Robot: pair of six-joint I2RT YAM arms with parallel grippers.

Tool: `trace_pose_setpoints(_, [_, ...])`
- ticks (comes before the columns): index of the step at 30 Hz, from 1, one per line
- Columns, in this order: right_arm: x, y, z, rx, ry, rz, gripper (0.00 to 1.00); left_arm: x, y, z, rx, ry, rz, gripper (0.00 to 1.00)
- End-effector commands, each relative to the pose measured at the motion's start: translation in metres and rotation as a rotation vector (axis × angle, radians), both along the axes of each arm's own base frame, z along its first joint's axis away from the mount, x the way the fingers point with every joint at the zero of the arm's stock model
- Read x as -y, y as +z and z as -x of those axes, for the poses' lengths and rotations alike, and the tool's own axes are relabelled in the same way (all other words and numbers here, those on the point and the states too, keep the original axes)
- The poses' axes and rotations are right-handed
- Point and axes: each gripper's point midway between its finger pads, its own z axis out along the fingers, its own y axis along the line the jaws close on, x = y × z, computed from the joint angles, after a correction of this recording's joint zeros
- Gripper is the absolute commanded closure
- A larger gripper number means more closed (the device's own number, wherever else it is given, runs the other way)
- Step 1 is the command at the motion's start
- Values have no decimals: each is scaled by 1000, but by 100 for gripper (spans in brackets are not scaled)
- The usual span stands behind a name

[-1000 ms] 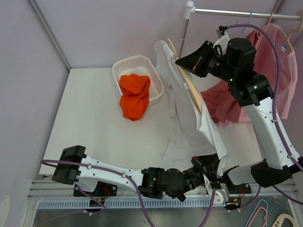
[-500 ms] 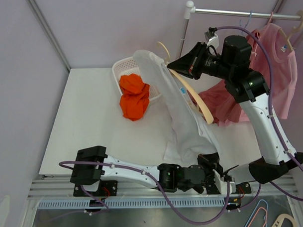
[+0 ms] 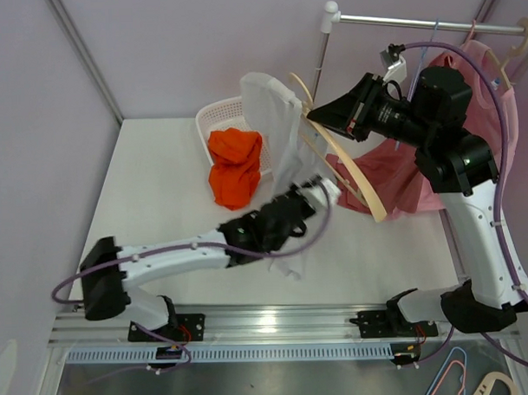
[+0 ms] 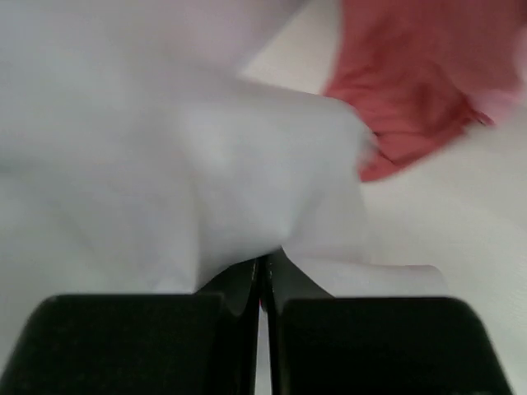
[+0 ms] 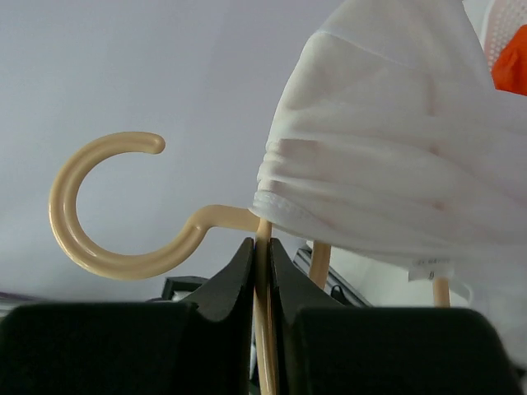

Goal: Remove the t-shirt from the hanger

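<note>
Since a second ago, the left gripper (image 3: 321, 190) has swung inward and down from the near table edge, fingers pressed together on the white t-shirt (image 3: 268, 119), which drapes the hanger (image 5: 216, 216) end above it. The right gripper (image 5: 262, 257) pinches the hanger's neck.

Thin matt white cloth for the t-shirt (image 3: 274, 119), softly creased. Smooth cream hanger (image 5: 218, 216), faint sheen, plastic or wood unclear. Far left, glossy white plastic lattice basket (image 3: 217, 107) with matt orange cloth (image 3: 233, 168). Far right, shiny metal rail (image 3: 397, 20), matt pink cloth (image 3: 393, 171).
</note>
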Motion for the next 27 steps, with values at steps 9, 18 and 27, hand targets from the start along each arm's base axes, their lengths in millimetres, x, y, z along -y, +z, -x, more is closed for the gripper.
trace_pose_setpoints(9, [27,-16,42,67,-21,56,100,-163,179,-91,-112,298,580,99])
trace_pose_setpoints(18, [69,-10,55,131,-227,99,100,-202,235,-178,-204,379,748,99])
trace_pose_setpoints(27, [105,-2,45,165,-440,121,100,-259,241,-268,-341,451,884,99])
